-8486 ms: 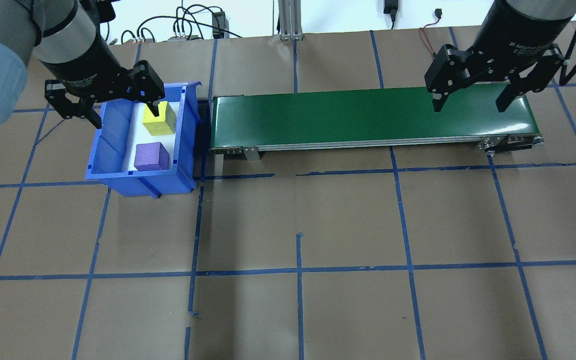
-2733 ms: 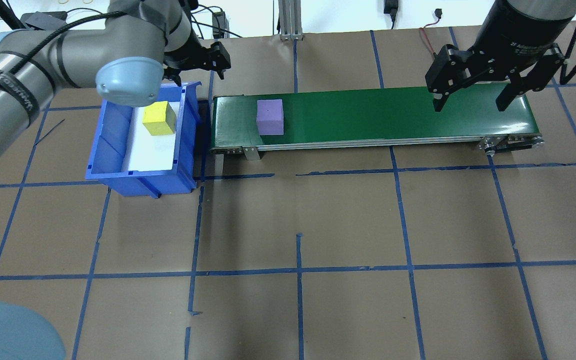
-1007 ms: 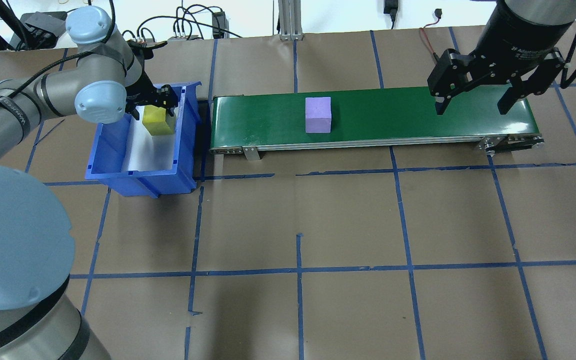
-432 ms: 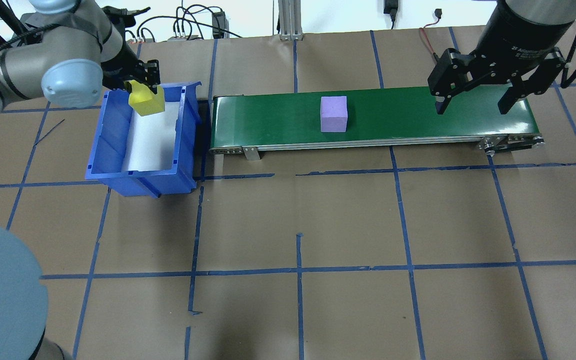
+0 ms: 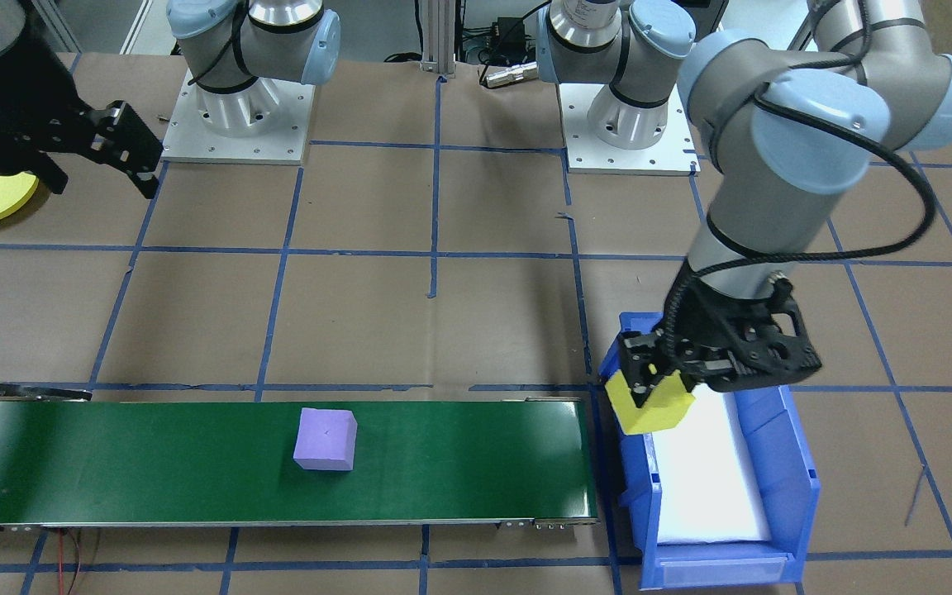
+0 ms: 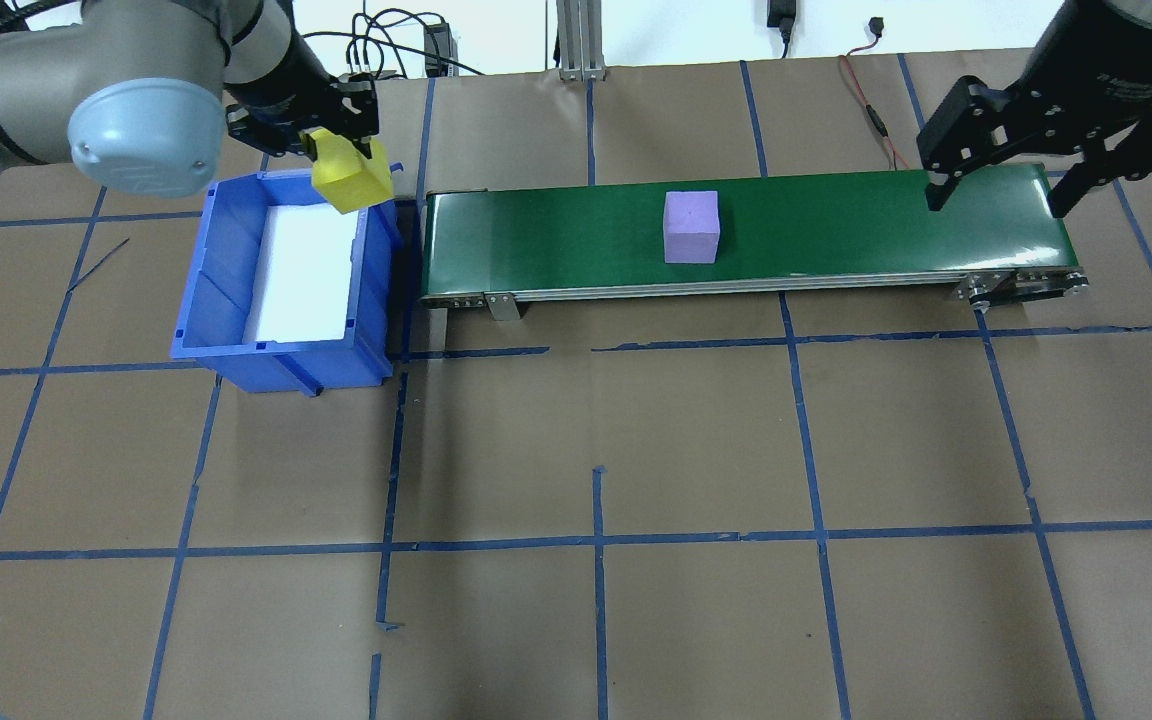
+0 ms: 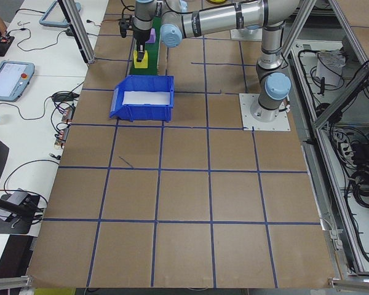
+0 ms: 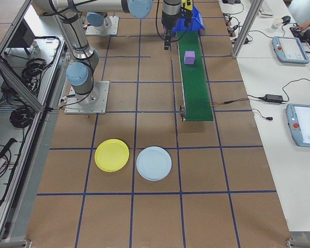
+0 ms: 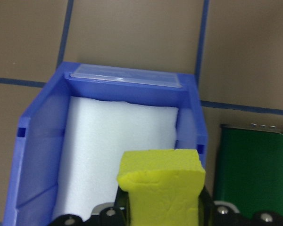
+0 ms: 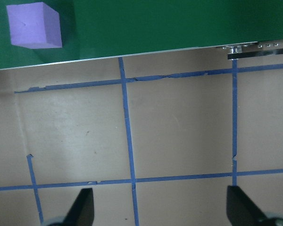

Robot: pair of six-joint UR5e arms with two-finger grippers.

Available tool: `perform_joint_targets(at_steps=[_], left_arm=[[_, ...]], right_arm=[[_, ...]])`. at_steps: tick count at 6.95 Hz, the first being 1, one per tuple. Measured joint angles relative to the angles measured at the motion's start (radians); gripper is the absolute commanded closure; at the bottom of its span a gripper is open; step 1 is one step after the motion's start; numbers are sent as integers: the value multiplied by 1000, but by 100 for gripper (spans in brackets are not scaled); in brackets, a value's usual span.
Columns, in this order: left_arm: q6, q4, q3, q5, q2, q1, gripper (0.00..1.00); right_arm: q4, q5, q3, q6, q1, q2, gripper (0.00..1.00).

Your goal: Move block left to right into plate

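My left gripper [image 6: 346,165] is shut on a yellow block [image 6: 349,182] and holds it in the air over the far right corner of the blue bin [image 6: 206,300], close to the belt's left end. The same block [image 9: 161,188] fills the bottom of the left wrist view. A purple block [image 6: 691,226] rests on the green conveyor belt [image 6: 836,220], left of its middle. Above the belt's right end hangs my right gripper [image 6: 996,203], open and with nothing in it. The yellow plate [image 8: 111,155] lies on the table beyond the belt's right end.
A light-blue plate [image 8: 154,163] lies beside the yellow one. White foam lines the bin's floor [image 9: 113,141]. Cables and an aluminium post run along the table's far edge. Blue tape lines cross the brown table top.
My left gripper closed on the yellow block, lifted it out of the bin and carried it right. The purple block rode right along the belt. My right gripper shifted right.
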Motion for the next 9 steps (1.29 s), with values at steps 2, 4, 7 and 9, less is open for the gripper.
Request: perform_joint_targets(at_steps=[2,4,7,9], left_arm=[[-112,23,-19,-6,-83,-73,10],[-131,122,-25,-8,-177,-96,0],[-120,169,28,-1,-152,-99,0],[-116,41,66,12,-51,-87,0]], right_arm=[[-29,10,-1,-193,-122,100,0],[-150,14,-10,-326,-205,220,0],[-345,153,-12,-345,-221,349,0],[-379,269,-10,-340,-222,381,0]])
